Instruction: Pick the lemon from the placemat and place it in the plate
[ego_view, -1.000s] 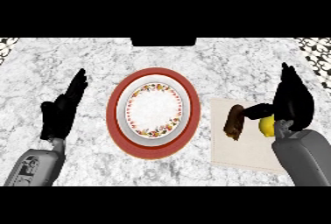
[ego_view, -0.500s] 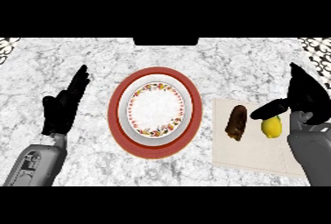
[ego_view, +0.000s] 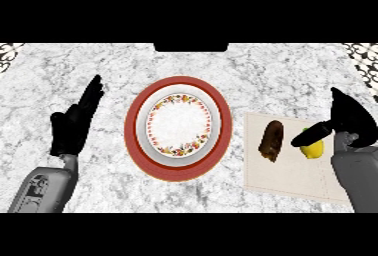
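Marble counter (ego_view: 111, 65) carrying: plate (ego_view: 181, 124) at centre; placemat (ego_view: 291, 175) to its right. Lemon (ego_view: 313, 148) lying on placemat beside a brown item (ego_view: 272, 140). Right hand (ego_view: 347, 120) hovering over lemon, thumb touching its top, fingers together. Left hand (ego_view: 74, 125) resting at left, fingers straight.

Grey-white marble counter (ego_view: 96, 65): red-rimmed plate (ego_view: 177, 169) at centre, beige placemat (ego_view: 284, 177) right of it.
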